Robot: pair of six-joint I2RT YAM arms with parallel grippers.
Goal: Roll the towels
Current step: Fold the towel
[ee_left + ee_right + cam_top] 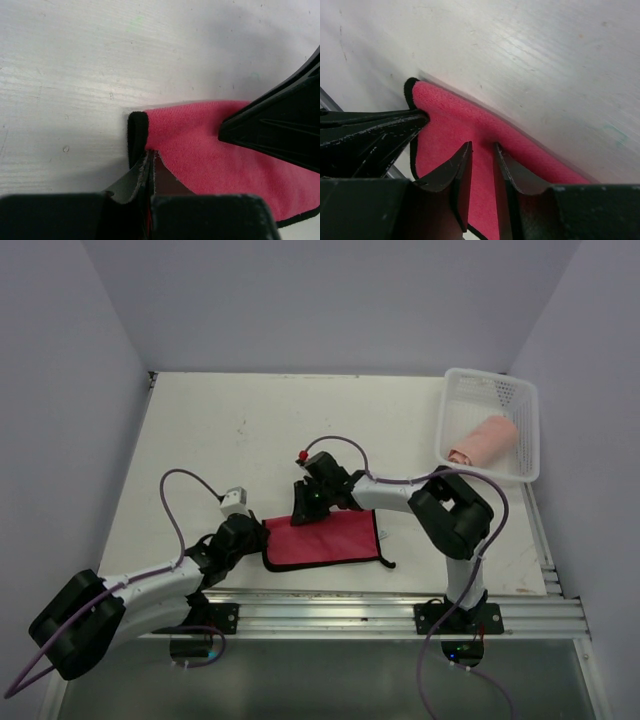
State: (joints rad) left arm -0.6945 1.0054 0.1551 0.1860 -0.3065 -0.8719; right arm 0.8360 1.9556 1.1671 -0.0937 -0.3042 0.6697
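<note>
The small cloth (330,538), red-faced with dark trim, lies flat near the table's front edge. My left gripper (262,538) is shut on its left trimmed edge, seen close in the left wrist view (151,152) on the cloth (200,145). My right gripper (303,505) is at the cloth's far edge, left of its middle. In the right wrist view (481,145) its jaws stand narrowly apart, tips down on the cloth (445,125) by its rounded far edge. The salmon-pink towel (485,440) lies rolled in the basket.
The white perforated basket (495,392) stands at the far right of the table. A dark loop (385,558) trails from the cloth's right corner. An aluminium rail (400,605) runs along the front edge. Grey walls close in the left, right and back.
</note>
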